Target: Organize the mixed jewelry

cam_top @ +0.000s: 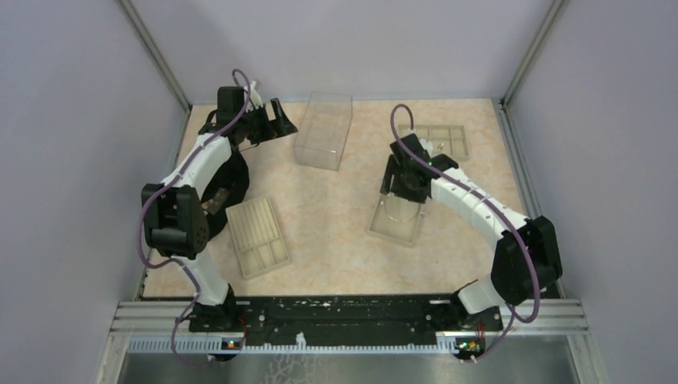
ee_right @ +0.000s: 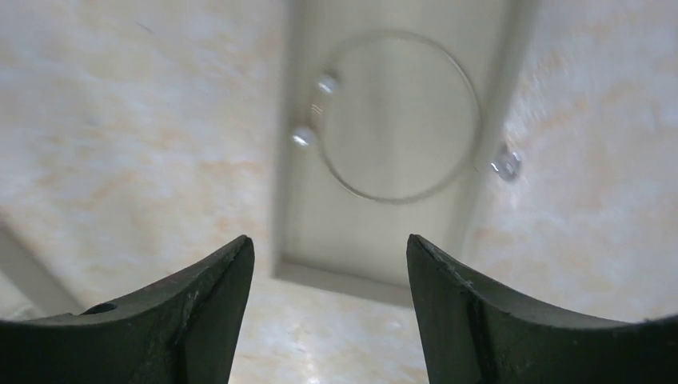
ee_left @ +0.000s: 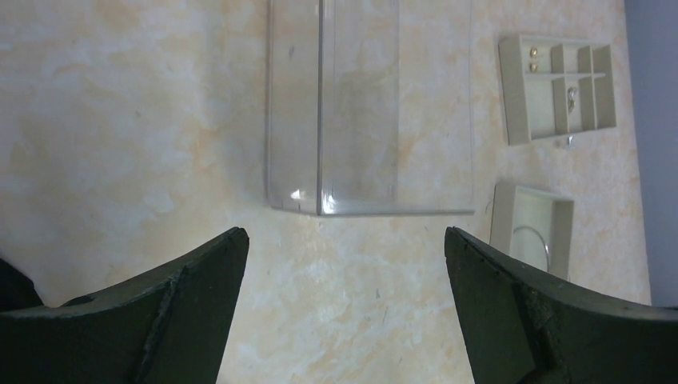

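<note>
The thin silver wire hoop (ee_right: 392,199) lies flat in a plain beige tray (ee_right: 360,232), its clasp (ee_right: 304,136) at the left wall. A tiny silver piece (ee_right: 506,164) rests at the tray's right rim. My right gripper (ee_right: 329,244) is open and empty, hovering just above the tray's far end; from above it (cam_top: 404,188) sits over the hoop (cam_top: 400,219). My left gripper (ee_left: 344,240) is open and empty at the back left (cam_top: 284,120). Tiny gold pieces (ee_left: 533,58) and a silver piece (ee_left: 572,98) lie in the compartmented tray (ee_left: 520,104); another small piece (ee_left: 568,142) lies just outside it.
A clear plastic box (cam_top: 324,132) stands at the back middle, right of the left gripper. A ridged beige tray (cam_top: 257,236) lies front left. The compartmented tray (cam_top: 444,140) sits at the back right. Grey walls enclose the table on three sides.
</note>
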You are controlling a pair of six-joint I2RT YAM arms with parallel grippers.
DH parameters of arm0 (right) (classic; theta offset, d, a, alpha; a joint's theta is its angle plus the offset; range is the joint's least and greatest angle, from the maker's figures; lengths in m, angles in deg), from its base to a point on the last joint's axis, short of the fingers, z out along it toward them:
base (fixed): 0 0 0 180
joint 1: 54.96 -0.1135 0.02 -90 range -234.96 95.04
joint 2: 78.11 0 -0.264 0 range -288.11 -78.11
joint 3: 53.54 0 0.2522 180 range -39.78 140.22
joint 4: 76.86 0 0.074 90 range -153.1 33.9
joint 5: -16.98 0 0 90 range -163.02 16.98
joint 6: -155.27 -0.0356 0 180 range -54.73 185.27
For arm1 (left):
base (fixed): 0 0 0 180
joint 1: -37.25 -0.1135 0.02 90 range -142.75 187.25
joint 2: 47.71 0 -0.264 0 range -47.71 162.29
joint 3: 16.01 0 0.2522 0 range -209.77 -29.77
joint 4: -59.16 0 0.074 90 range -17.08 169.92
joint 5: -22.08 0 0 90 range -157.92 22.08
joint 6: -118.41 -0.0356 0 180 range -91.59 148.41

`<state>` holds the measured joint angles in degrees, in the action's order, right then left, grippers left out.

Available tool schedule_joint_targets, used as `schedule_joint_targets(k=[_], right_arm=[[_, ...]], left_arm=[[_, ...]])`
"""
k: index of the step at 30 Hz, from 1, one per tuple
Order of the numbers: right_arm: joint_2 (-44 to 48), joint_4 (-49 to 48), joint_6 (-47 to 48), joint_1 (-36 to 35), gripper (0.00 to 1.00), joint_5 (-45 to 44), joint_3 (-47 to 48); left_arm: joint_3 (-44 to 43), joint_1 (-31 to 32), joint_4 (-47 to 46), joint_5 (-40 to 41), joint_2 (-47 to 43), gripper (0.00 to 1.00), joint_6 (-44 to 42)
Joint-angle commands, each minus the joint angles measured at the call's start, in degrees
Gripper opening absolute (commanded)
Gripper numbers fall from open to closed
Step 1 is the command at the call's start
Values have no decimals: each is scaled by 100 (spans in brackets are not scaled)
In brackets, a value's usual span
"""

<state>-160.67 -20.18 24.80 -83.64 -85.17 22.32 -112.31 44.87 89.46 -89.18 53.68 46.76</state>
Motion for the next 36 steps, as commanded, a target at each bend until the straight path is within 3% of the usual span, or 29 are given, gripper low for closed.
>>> schedule_joint_targets(k=[1, 11, 19, 26, 36], right_arm=[[-481, -1062, 587, 12, 70, 688, 1311], [-2882, -2610, 22, 189, 81, 2364, 3375], [-4165, -3178, -627, 294, 82, 3316, 4164], [-4310, -4382, -1114, 264, 81, 4468, 3761], [-4001, -4542, -994, 66, 81, 5338, 3159]], left_arm=[[-558, -32, -129, 53, 431, 98, -23], [-1303, -174, -158, -300, 1174, 98, 203], [-1452, -208, -544, -991, 1817, 98, 535], [-1120, -208, -799, -1153, 1775, 99, 674], [412, -178, -1451, -1498, 887, 98, 927]])
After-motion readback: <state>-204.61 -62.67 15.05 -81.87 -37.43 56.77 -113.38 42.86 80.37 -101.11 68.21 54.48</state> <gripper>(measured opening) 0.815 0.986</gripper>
